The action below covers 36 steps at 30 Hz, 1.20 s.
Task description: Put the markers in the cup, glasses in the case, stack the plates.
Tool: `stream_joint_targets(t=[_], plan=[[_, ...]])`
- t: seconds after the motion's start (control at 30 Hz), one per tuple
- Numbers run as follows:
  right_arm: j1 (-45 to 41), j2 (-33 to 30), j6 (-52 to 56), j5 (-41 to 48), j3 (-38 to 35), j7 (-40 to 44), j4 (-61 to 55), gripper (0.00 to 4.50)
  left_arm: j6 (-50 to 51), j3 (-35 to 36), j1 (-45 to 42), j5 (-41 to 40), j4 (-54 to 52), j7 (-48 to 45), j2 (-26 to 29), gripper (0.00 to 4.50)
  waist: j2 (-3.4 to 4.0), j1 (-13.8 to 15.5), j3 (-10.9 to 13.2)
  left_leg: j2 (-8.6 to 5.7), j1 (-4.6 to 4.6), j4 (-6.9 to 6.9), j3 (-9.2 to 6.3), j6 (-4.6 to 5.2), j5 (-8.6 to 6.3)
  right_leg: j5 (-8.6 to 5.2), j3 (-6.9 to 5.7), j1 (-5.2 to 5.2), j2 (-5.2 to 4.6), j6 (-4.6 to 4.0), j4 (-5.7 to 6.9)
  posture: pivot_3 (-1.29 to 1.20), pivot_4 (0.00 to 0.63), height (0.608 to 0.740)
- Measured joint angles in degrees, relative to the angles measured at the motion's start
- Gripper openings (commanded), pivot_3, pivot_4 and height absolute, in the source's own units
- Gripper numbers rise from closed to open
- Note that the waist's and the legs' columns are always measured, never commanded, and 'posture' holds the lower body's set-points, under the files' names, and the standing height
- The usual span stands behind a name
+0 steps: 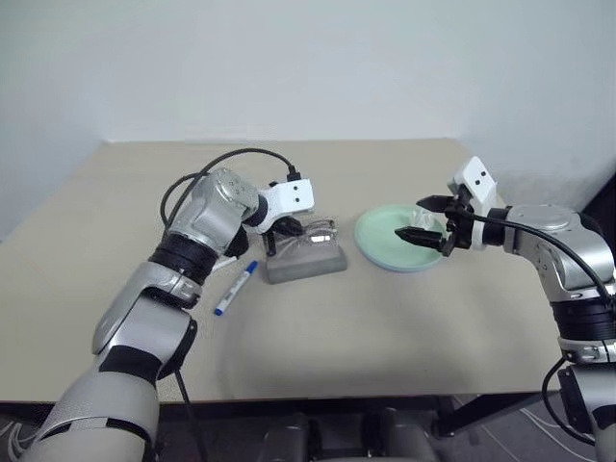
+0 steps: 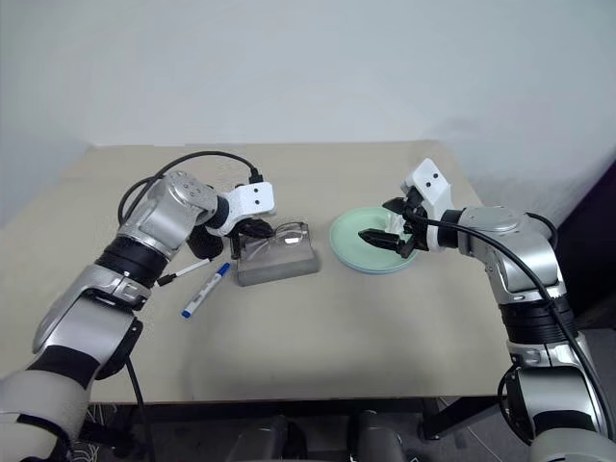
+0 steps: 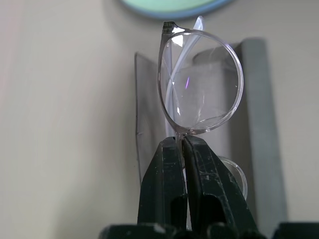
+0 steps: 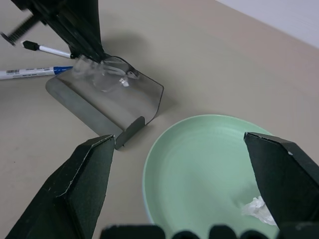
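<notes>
The counter (image 1: 318,337) spreads out beige under me, its far edge running along the wall, its near edge just ahead of my body; wide bare room lies along the near side and off to my far left. On my right sits the light green plate (image 1: 380,231), a light blue rim (image 3: 199,9) peeking from beneath it, so the plates lie stacked, well in from the right edge. A small crumpled tissue (image 4: 258,209) lies on the green one; my right wrist view shows it plainly.

My right pincer (image 1: 430,219) hovers over that plate, fingers spread wide, holding nothing. Middle of the counter: the grey case (image 1: 306,262), lid (image 4: 124,97) open and standing up, translucent. My left pincer (image 1: 285,229) hangs right above it, clamped tight on the glasses (image 3: 199,84). From the head they are just a faint glint; my left wrist view shows the grip exactly, both black fingers (image 3: 162,194) pinched on the frame between the lenses, one round lens up clear, the case below.

Left of the case lie the markers: blue-capped marker (image 1: 236,287) nearest, and the black-capped marker (image 2: 183,272) just beyond it, clearer from the right eye.
</notes>
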Motion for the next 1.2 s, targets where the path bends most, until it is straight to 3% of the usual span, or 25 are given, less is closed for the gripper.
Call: stream_joint_targets(t=[0.27, 0.5, 0.6, 0.83, 0.97, 1.2], plan=[[0.16, 0.02, 0.07, 0.03, -0.01, -0.10, -0.55, 4.50, -2.73, -0.11, 3.39, 3.12, 3.43, 3.93, -3.51, 0.04, -0.02, -0.01, 0.01, 0.00, -0.04, 0.00, 0.00, 0.01, -0.02, 0.01, 0.00, -0.04, -0.01, 0.01, 0.00, 0.00, 0.000, 0.732], [0.35, 0.04, 0.39, 0.05, -0.02, -0.35, -0.90, 4.50, -1.18, -0.27, 6.55, 5.00, -1.70, 2.85, -3.62, 0.04, -0.01, 0.00, -0.01, 0.01, 0.03, 0.04, -0.01, 0.01, -0.02, 0.00, -0.02, 0.03, -0.04, 0.00, 0.01, 0.00, 0.000, 0.732], [0.35, 0.06, 0.40, 0.05, -0.02, -0.36, -0.90, 4.50, -0.46, -0.32, 7.17, 5.25, -3.30, 1.35, -3.36, 0.68, -0.01, -0.01, -0.01, 0.02, 0.02, 0.06, -0.01, 0.01, -0.02, 0.00, -0.02, 0.03, -0.04, 0.00, 0.01, 0.00, 0.000, 0.732], [0.34, 0.19, 0.39, 0.03, -0.02, -0.35, -0.87, 4.50, 0.64, 0.15, 6.52, 5.02, -5.83, -2.10, -1.95, 3.06, -0.02, -0.03, 0.00, 0.02, 0.00, 0.06, -0.01, 0.03, -0.04, 0.00, -0.02, -0.01, -0.02, 0.00, 0.03, 0.00, 0.000, 0.732], [0.34, 0.19, 0.39, 0.03, 0.01, -0.16, -0.84, 4.50, 2.00, 2.51, 1.89, 4.11, -4.14, -1.56, -1.98, 4.29, -0.06, 0.03, 0.02, 0.01, -0.09, 0.11, -0.04, 0.04, -0.03, 0.00, -0.06, -0.04, -0.03, 0.00, 0.04, 0.00, 0.000, 0.732], [0.88, -1.37, 0.39, 0.06, -0.02, 1.31, -0.86, 4.50, 1.18, 7.62, -6.15, 2.40, 2.90, 3.73, -3.37, 4.29, -0.05, -0.01, 0.02, -0.02, -0.07, 0.16, -0.02, 0.15, -0.09, 0.01, -0.02, 0.00, -0.04, 0.03, 0.02, 0.00, 0.000, 0.732]])
